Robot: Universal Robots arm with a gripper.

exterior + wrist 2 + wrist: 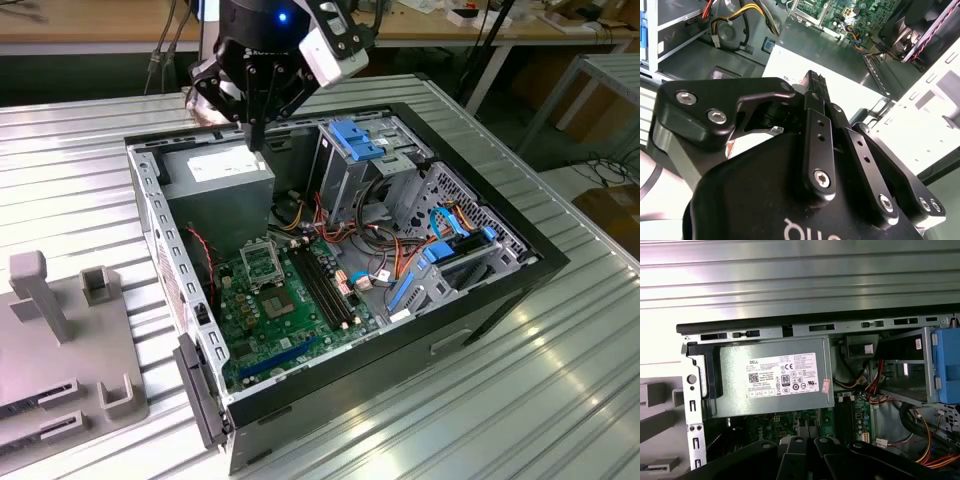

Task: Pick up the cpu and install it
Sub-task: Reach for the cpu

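Jaws closed, the arm (pixel 270 40) hangs over the power supply (pixel 220 172). A careless drop toward the socket (pixel 262 262) could snag cables (pixel 395 255).

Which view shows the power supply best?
First wrist view: the power supply shows nearly whole, label up. In the exterior view the gripper hangs over its edge; the second wrist view shows part of its top.

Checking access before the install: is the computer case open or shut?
Open. The computer case lies on its side without a cover; the green board and power supply show in the exterior view.
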